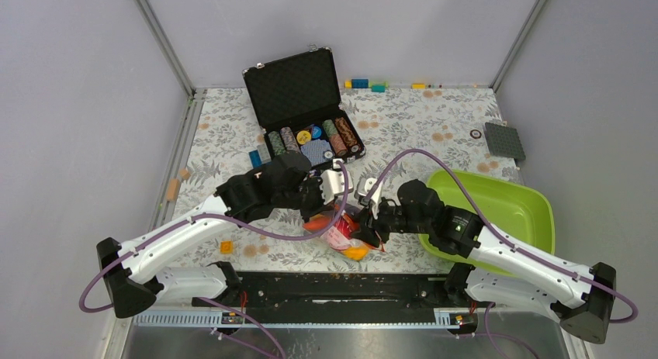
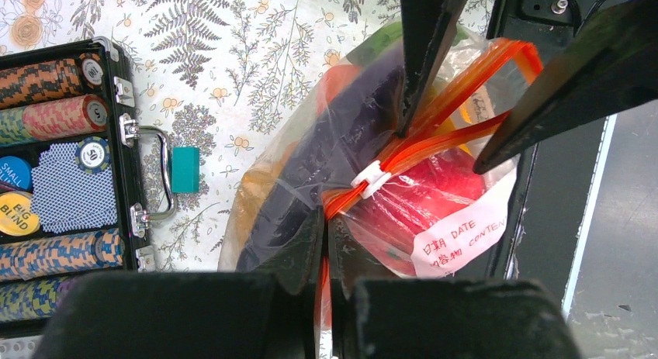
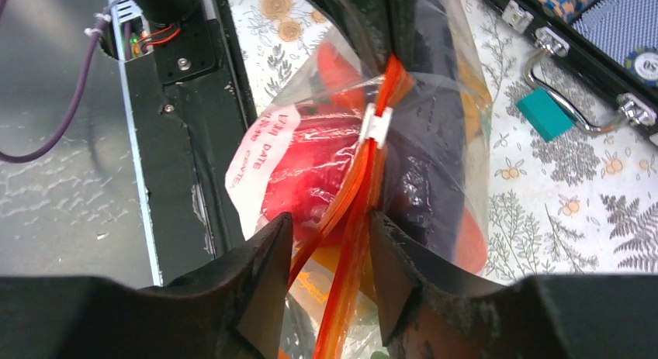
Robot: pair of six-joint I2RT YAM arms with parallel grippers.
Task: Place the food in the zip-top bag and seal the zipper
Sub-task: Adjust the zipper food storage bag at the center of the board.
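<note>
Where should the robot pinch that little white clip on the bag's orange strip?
Probably the small white plastic slider, one finger on each flat face, coming from the mouth side: it straddles the thin orange-red zipper strip, sticking out both sides.

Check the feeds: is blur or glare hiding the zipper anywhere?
Left wrist: zipper crisp, slight sheen on the bag, only the left tool blurred. Right wrist: zipper sharp, right tool soft-edged. Top external: evenly lit, but bag tiny between the arms.

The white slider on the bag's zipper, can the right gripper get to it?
Probably yes. The right gripper stands open astride the zipper, and the white slider lies just ahead on it, nothing between. The left gripper pinches the zipper past it.
</note>
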